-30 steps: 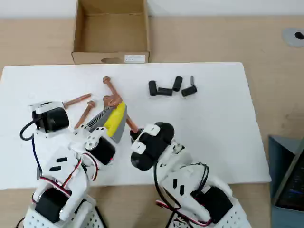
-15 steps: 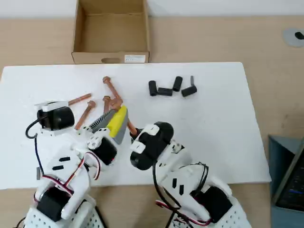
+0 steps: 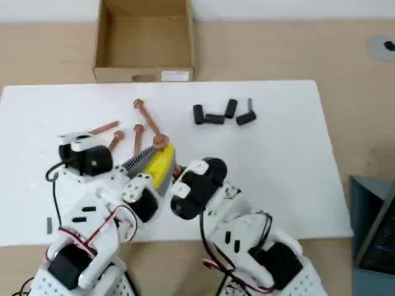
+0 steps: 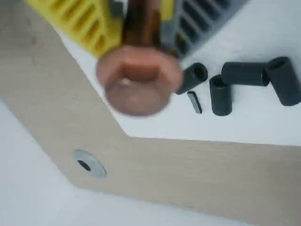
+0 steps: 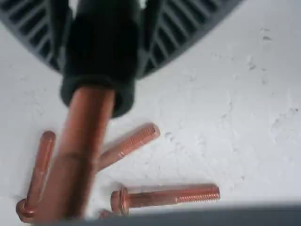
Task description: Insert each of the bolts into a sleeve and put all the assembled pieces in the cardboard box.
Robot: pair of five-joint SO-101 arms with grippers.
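Shifted toward its partner over the past second, the left gripper [image 4: 143, 21] clamps a copper bolt [image 4: 138, 84] between its yellow and grey jaws. It aims the shank at the mouth of the black sleeve [image 5: 101, 61] pinched in the right gripper [image 5: 101, 28], apparently to mate the pair above the table. Loose bolts [image 3: 105, 129] and spare sleeves [image 3: 222, 114] wait near the cardboard box [image 3: 143, 74], whose white label [image 3: 174, 75] is too small to read.

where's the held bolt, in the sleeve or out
In, at least its tip: the bolt enters the sleeve at its mouth.
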